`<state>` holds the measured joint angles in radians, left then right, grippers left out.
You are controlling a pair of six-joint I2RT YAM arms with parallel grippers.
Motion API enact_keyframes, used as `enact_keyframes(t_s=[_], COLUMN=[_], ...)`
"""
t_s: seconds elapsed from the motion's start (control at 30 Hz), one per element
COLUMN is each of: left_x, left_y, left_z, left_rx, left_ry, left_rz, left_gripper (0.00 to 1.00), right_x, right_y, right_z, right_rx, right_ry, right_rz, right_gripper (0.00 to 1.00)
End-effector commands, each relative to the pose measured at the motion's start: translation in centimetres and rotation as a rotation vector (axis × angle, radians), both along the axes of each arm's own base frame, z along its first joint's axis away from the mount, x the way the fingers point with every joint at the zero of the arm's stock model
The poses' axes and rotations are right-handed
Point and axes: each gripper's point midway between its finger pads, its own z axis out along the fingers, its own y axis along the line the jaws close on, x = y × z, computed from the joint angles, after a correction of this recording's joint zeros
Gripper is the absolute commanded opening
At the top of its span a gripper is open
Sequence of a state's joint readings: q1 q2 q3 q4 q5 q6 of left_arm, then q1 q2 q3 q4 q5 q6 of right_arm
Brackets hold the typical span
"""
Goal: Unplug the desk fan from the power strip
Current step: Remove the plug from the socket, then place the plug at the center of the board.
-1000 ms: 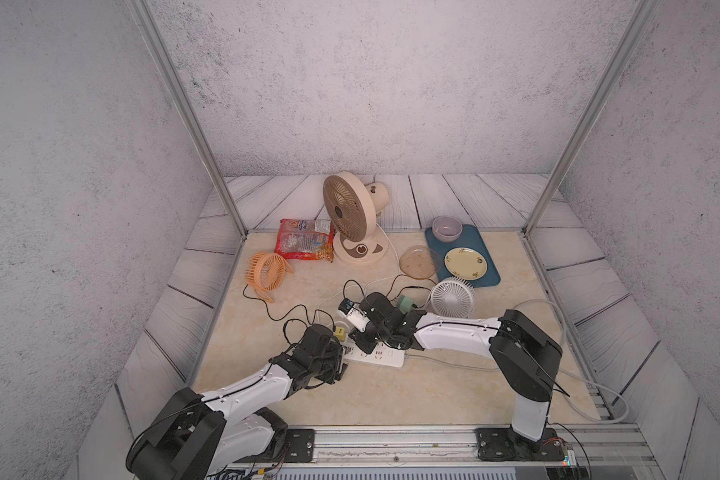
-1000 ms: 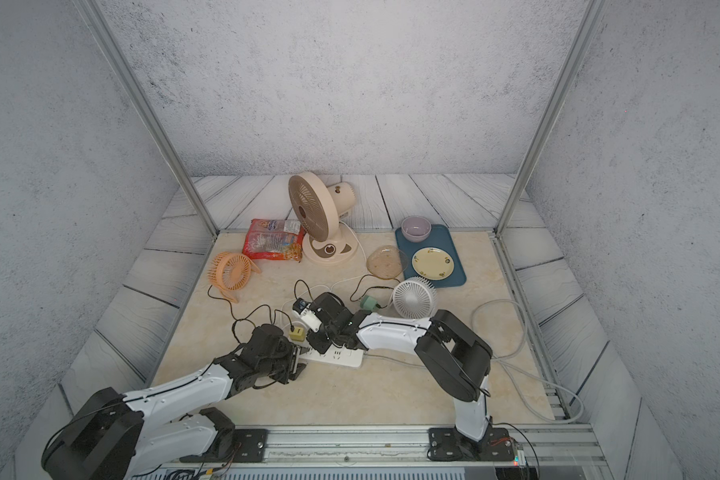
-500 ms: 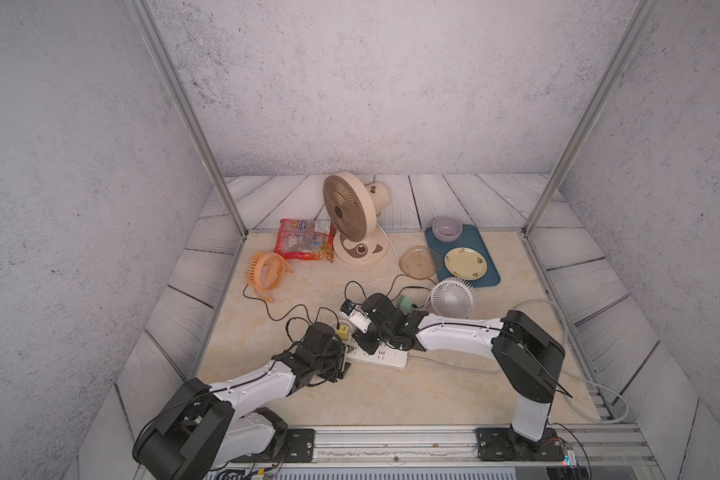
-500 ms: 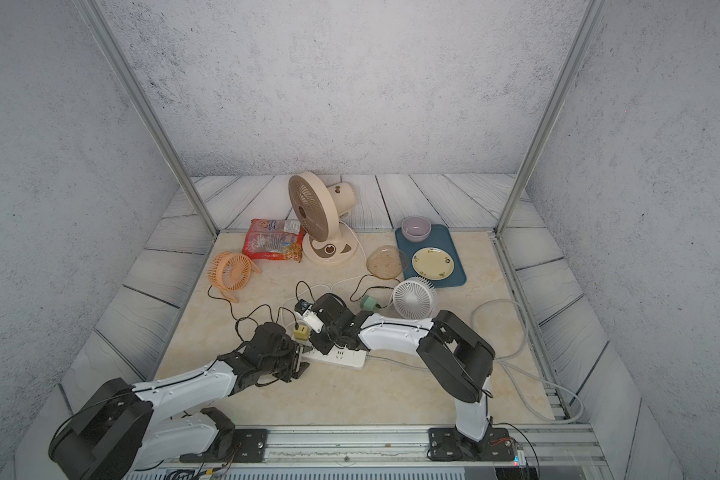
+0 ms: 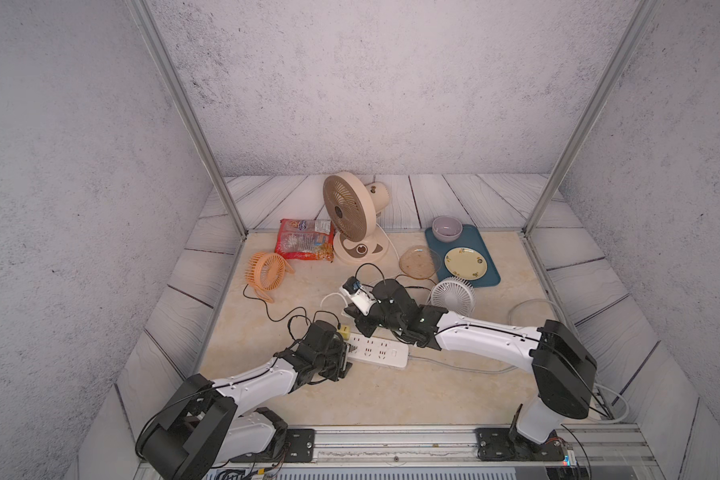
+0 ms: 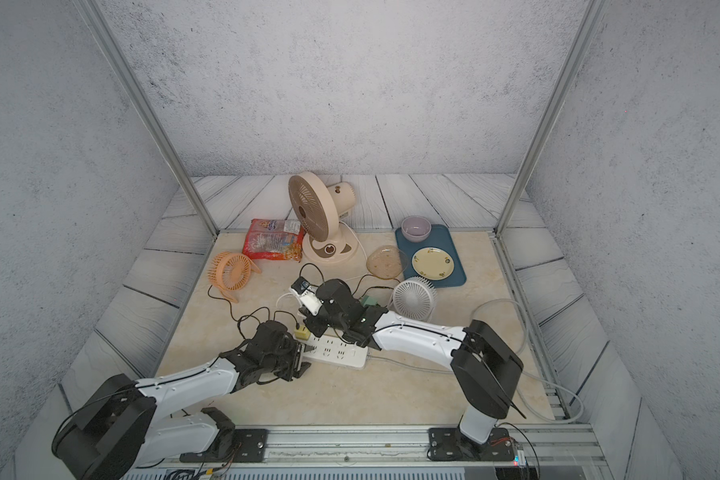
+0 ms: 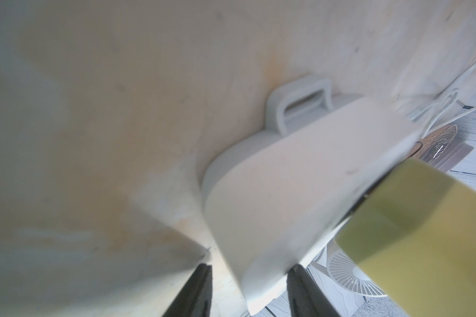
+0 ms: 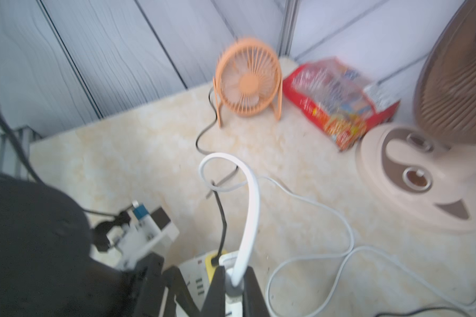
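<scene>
The left tool (image 7: 249,270) is clamped on one end of the power strip (image 5: 378,353), low at the front of the worktop (image 5: 391,395). The right tool (image 8: 234,271) is closed on the white plug (image 8: 231,304) of the desk fan (image 5: 350,210); whether the plug is still seated in the strip is unclear. If it is out, the next move calls for laying the plug down on the worktop and letting go.

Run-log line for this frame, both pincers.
left pincer: shut on power strip end | right pincer: shut on white plug | plug seating: unclear
</scene>
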<state>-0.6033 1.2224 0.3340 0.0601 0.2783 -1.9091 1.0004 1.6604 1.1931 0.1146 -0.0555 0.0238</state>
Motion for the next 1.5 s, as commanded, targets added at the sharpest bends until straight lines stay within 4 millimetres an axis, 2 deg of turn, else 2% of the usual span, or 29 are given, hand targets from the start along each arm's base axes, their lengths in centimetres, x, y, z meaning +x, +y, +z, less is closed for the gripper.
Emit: enact_keyframes(t_s=[0.0,0.27,0.37,0.6,0.7,0.83,1.07,1.2,1.27,1.37,1.47], left_x=[-12.5,-12.4,-12.1,-11.5,-11.7,-11.1,-8.9,-6.9,-6.2,-5.0,-4.2], left_y=[8.8,9.1,9.2,9.2,9.3,9.0,7.6,6.8,6.3,6.5,7.6], left_z=[-7.7,-7.3,-7.1,-6.9,-7.2,-7.0,-5.4,-3.5,-2.2,0.9,4.2], left_rx=[0.362,0.371,0.371,0.384,0.386,0.383,0.366,0.365,0.352,0.379,0.438], left_ry=[0.519,0.496,0.48,0.444,0.452,0.427,0.351,0.287,0.253,0.184,0.105], left_rz=[0.038,0.044,0.048,0.027,0.026,0.02,-0.043,-0.072,-0.09,-0.117,-0.117], left_gripper=[0.49,0.49,0.5,0.52,0.53,0.54,0.6,0.63,0.63,0.64,0.64], right_x=[0.9,4.8,7.3,13.7,15.6,17.5,19.3,19.9,20.0,19.9,19.6], right_y=[0.0,-2.0,-3.1,-7.0,-8.1,-8.5,-7.6,-7.0,-7.0,-7.5,-7.7], right_z=[1.5,0.6,-0.1,-3.6,-5.0,-7.0,-11.5,-13.4,-13.6,-13.0,-11.4], right_rx=[0.021,-0.001,-0.006,0.039,0.064,0.102,0.095,0.055,0.032,0.02,0.025], right_ry=[-0.048,0.028,0.088,0.29,0.344,0.409,0.481,0.471,0.468,0.449,0.435], right_rz=[-0.036,-0.198,-0.274,-0.495,-0.551,-0.589,-0.609,-0.579,-0.566,-0.552,-0.522], right_gripper=[0.0,0.0,0.0,0.0,0.0,0.0,0.01,0.12,0.23,0.43,0.56])
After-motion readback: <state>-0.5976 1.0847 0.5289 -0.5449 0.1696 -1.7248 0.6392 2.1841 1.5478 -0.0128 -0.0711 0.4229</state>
